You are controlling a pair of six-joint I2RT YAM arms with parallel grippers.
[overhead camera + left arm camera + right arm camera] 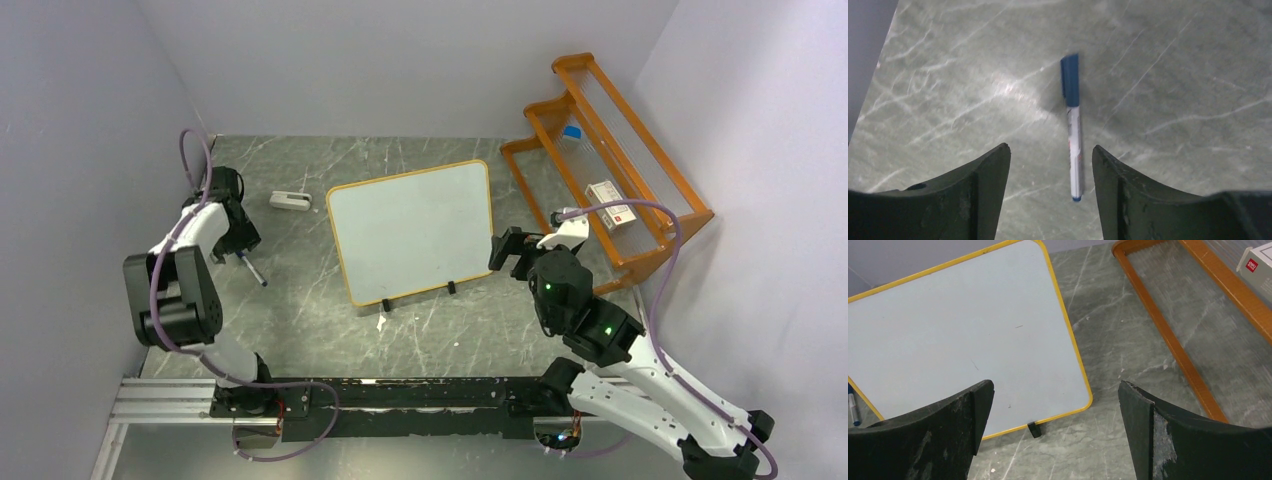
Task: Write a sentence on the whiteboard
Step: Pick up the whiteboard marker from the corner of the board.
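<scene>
Left end effector [1050, 150], jaws apart and holding nothing, straddles the marker [1074, 135] on the bench [1173, 75]. Centre over it before you close. The whiteboard [410, 225], blank, lies mid-bench. The right end effector [1056, 386] hangs wide open and empty over its near right corner.

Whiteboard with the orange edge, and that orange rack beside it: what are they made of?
The large white rectangular whiteboard looks like a smooth coated panel: flat and even, with a faint sheen. Its thin yellow-orange frame could be painted wood or plastic; I cannot tell which. The orange slatted rack looks like varnished wood: solid square bars with a shiny coat, though no grain shows clearly.
</scene>
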